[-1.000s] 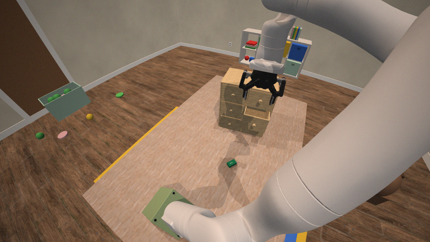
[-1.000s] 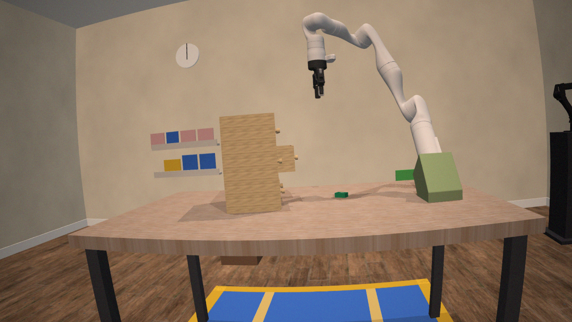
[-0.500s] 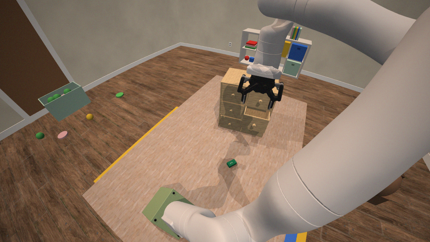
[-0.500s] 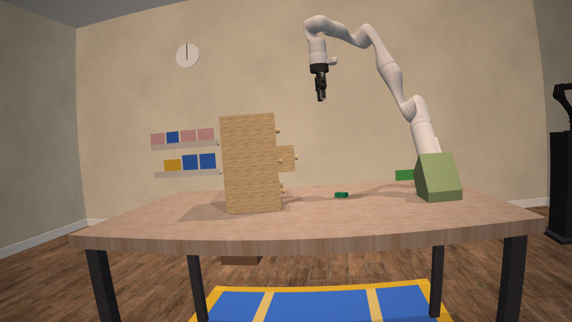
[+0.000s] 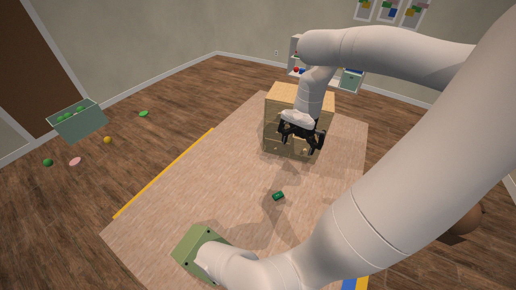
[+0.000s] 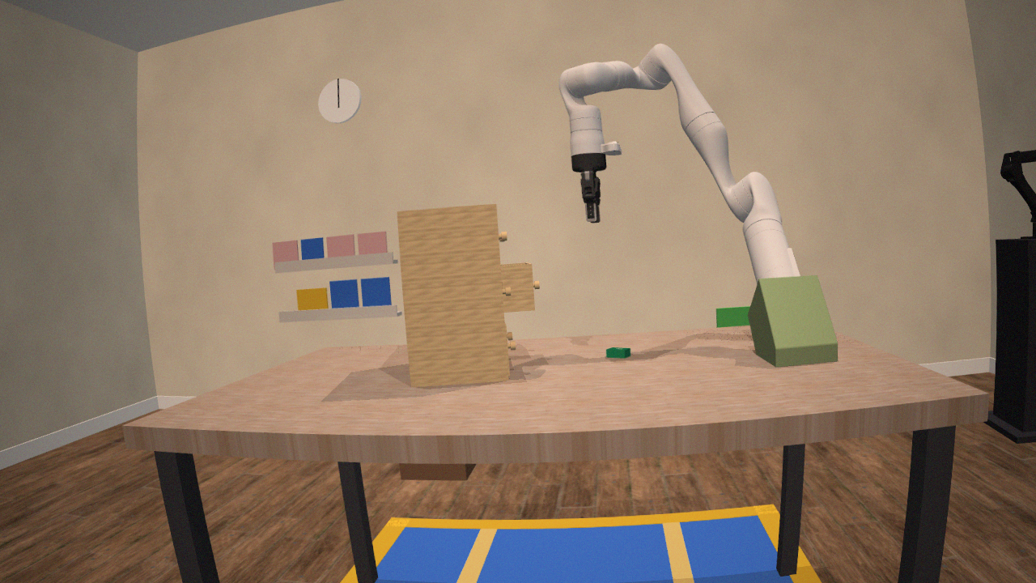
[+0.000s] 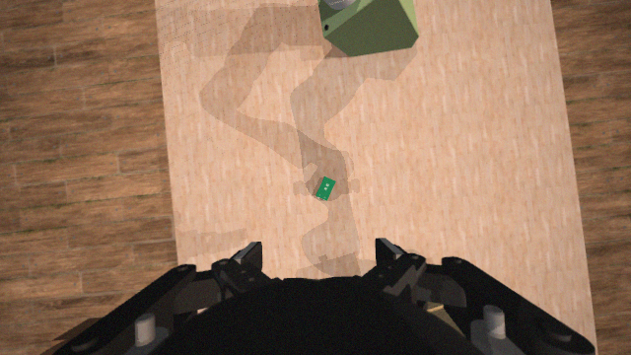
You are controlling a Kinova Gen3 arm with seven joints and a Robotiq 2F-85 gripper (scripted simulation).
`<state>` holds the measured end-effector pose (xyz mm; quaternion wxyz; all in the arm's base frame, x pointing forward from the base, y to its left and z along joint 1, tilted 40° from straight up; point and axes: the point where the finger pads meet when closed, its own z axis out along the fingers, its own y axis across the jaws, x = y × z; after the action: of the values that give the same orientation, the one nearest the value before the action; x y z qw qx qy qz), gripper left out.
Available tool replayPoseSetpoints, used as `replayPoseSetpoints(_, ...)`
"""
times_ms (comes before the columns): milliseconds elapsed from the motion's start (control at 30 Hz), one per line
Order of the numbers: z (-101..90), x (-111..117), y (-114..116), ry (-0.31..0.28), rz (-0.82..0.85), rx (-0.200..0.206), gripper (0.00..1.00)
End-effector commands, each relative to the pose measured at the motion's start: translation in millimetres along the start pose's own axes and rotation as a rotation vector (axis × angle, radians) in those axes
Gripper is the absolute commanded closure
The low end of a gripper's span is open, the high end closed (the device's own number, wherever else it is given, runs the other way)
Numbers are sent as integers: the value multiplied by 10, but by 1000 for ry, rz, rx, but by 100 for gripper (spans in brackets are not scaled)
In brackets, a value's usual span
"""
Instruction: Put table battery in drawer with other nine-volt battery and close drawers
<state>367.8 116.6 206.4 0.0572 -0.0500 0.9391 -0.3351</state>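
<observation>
Step in hand, my read: fetching the loose battery. One middle-row drawer (image 6: 518,287) sticks out of the chest (image 5: 282,93) (image 6: 452,297), right of centre in the exterior view; the other drawers look in or nearly so. Can't see from here whether the open drawer holds the matching battery, so that needs a check before any drop.

Jaws (image 5: 298,147) (image 6: 592,220): spread wide, nothing between them, up in the air. In the top view they cover part of the chest front; the exterior view has them above and out in front of it, not touching.

Green battery (image 5: 277,195) (image 6: 617,353) (image 7: 325,188): lying flat on the surface (image 5: 216,187) (image 6: 579,398) (image 7: 444,148), between chest and green arm base (image 5: 191,243) (image 6: 793,319) (image 7: 377,30). Just below centre in the top view, about mid-frame in the wrist view, turned askew to the jaws.

Next move: shift toward the base until over the battery, twist the wrist to square up on its narrow sides, then straight down, low, and close. Keep the fingers off the protruding drawer on the way; it's a loose tray, a snag could droop it or drag the chest. Drop and push-in both still to do.
</observation>
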Motion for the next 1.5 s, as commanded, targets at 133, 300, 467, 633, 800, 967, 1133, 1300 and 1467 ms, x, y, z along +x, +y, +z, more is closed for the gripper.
replayPoseSetpoints(133,563,104,14,-1,126,12,0)
replayPoseSetpoints(300,1030,193,54,-2,238,11,0)
replayPoseSetpoints(467,1425,269,88,-2,333,11,0)
replayPoseSetpoints(633,1615,305,104,-2,379,10,0)
replayPoseSetpoints(800,1846,349,124,-2,434,10,0)
replayPoseSetpoints(967,1959,351,139,-6,468,6,0)
replayPoseSetpoints(1133,1987,339,146,-9,481,3,0)
replayPoseSetpoints(1300,1992,337,148,-9,483,2,0)
replayPoseSetpoints(1467,1992,337,148,-9,483,2,0)
